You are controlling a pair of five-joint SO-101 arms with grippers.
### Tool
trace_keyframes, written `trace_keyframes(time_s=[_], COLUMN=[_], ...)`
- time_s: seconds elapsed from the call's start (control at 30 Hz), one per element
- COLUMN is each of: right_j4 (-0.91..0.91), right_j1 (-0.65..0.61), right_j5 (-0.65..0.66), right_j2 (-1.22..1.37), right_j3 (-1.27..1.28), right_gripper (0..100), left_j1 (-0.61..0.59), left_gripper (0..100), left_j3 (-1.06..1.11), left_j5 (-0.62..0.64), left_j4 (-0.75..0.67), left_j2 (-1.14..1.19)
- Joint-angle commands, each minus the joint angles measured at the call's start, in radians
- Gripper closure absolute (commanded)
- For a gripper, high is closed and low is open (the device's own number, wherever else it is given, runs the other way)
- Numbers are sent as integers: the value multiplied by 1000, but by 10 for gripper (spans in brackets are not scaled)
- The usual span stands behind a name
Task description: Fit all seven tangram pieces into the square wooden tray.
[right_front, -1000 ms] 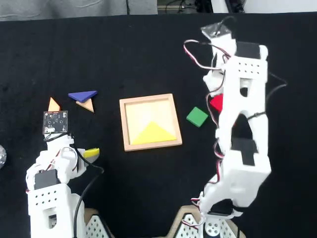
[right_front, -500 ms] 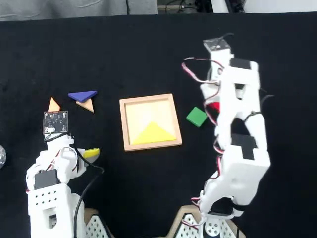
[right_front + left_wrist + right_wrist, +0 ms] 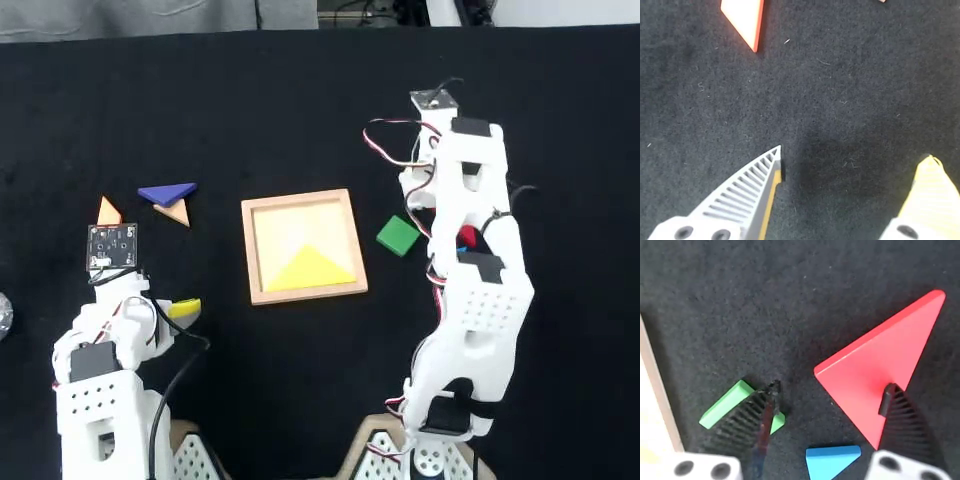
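Observation:
The square wooden tray (image 3: 300, 199) lies mid-table with a yellow triangle (image 3: 308, 268) inside. A green square (image 3: 398, 236) sits just right of it. My right arm (image 3: 470, 200) stands over a red triangle (image 3: 466, 238). In the right wrist view my right gripper (image 3: 829, 396) is open, one finger above the red triangle (image 3: 880, 365), the other above the green square (image 3: 725, 407), with a small blue piece (image 3: 832, 460) close by. My left gripper (image 3: 855, 167) is open over bare cloth, an orange triangle (image 3: 745, 17) ahead of it.
At the far left lie an orange triangle (image 3: 108, 211), a dark blue triangle (image 3: 167, 191) and a tan triangle (image 3: 175, 213). The left arm (image 3: 110, 330) stands at the near left corner. The tray's edge (image 3: 655, 390) runs beside the green square.
The right arm has swung left and drawn in over the red triangle, hiding most of it from above. The left arm and the pieces have not moved.

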Motion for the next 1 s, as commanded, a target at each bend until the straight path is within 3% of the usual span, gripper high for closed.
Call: trace_keyframes(time_s=[0.0,0.97], right_j4=[14,-5], right_j1=[21,80], right_j5=[-9,-5], right_j2=[1,102], right_j3=[-58,-137], right_gripper=[686,687], left_j1=[-2,-2], left_gripper=[604,604], left_j3=[1,1], left_j5=[-11,-11], left_j4=[-14,-14], left_j2=[-11,-11])
